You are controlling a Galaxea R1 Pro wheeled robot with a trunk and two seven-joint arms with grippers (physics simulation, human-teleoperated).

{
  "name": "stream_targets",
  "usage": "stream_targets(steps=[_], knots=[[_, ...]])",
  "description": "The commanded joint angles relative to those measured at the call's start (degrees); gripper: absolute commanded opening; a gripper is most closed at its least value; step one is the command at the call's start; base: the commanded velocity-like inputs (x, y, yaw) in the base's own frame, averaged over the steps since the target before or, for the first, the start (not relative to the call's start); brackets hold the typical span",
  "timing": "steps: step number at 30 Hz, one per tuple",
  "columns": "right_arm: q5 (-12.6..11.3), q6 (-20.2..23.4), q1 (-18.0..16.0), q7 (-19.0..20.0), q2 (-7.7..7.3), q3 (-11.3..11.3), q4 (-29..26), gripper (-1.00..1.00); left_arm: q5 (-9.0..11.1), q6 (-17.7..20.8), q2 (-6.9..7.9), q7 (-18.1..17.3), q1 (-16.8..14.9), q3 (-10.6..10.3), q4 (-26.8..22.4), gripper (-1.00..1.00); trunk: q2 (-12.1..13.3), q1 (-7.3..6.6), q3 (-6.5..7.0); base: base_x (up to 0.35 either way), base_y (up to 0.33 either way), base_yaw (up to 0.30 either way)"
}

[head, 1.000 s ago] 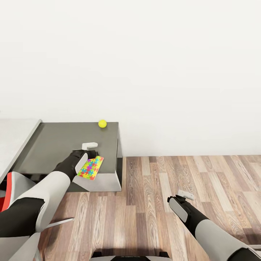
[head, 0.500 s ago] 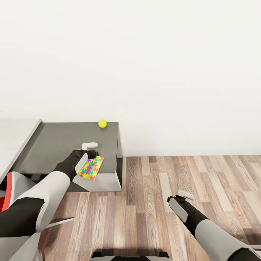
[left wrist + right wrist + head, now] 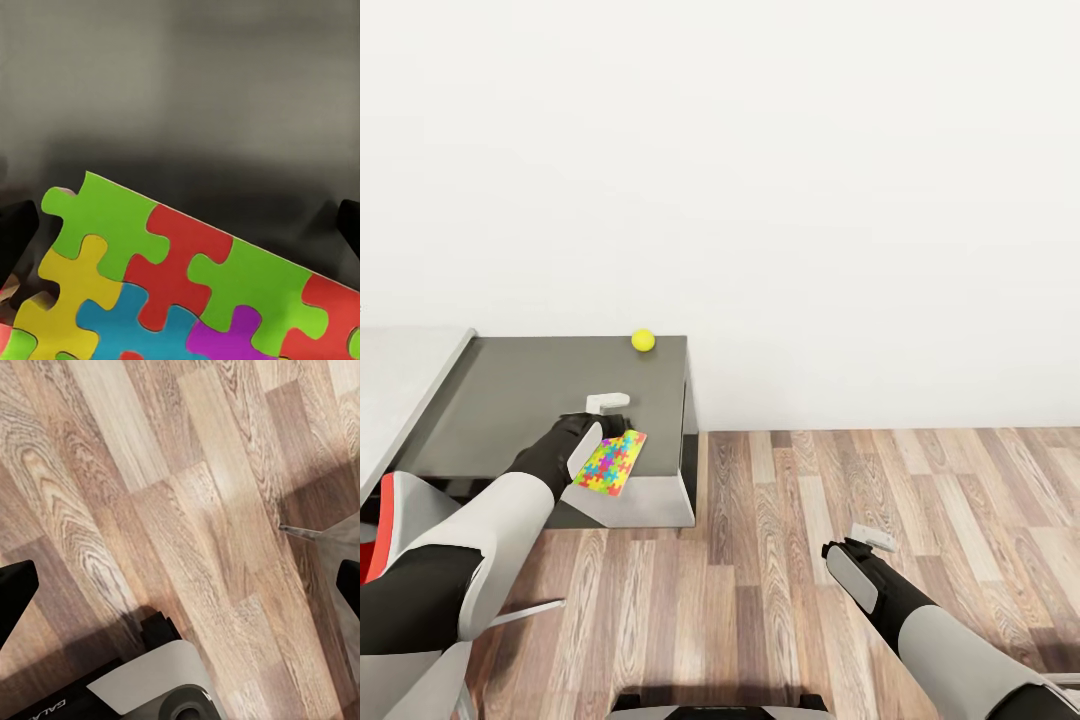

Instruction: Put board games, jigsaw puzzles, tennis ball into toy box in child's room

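My left gripper (image 3: 607,425) pinches a jigsaw puzzle (image 3: 609,463) over the dark table (image 3: 510,400), tennis ball (image 3: 643,340) beyond; right gripper (image 3: 860,545) spread above wood floor (image 3: 880,480).

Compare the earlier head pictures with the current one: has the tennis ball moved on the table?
No. The tennis ball sits at the same spot by the dark table's far edge.

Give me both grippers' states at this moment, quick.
Left gripper: shut on the jigsaw puzzle, over the dark desk.
Right gripper: open, empty, over the floor.
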Motion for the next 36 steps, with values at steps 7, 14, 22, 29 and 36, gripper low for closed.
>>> stream_targets(steps=[7, 14, 22, 29, 36], knots=[[-0.23, 0.41, -0.05, -0.41, -0.08, 0.43, -0.13, 1.0, 0.9, 0.27, 0.06, 0.42, 0.01, -0.52, 0.46, 1.0, -0.07, 0.05, -0.09, -0.089, 0.0, 0.0], [-0.23, 0.41, -0.05, -0.41, -0.08, 0.44, -0.13, 1.0, 0.9, 0.27, 0.06, 0.42, 0.02, -0.52, 0.46, 1.0, -0.07, 0.05, -0.09, -0.04, 0.0, 0.0], [-0.23, 0.41, -0.05, -0.41, -0.08, 0.43, -0.13, 1.0, 0.9, 0.27, 0.05, 0.42, 0.01, -0.49, 0.46, 1.0, -0.07, 0.05, -0.09, -0.002, 0.0, 0.0], [-0.23, 0.41, -0.05, -0.41, -0.08, 0.47, -0.13, 1.0, 0.9, 0.27, 0.06, 0.48, 0.01, -0.47, 0.46, 1.0, -0.07, 0.05, -0.09, 0.0, 0.0, 0.0], [-0.23, 0.47, -0.05, -0.41, -0.08, 0.52, 0.15, 1.0, 0.9, 0.17, 0.12, 0.51, 0.01, -0.45, 0.46, 1.0, -0.07, 0.05, -0.09, 0.0, 0.0, 0.0]])
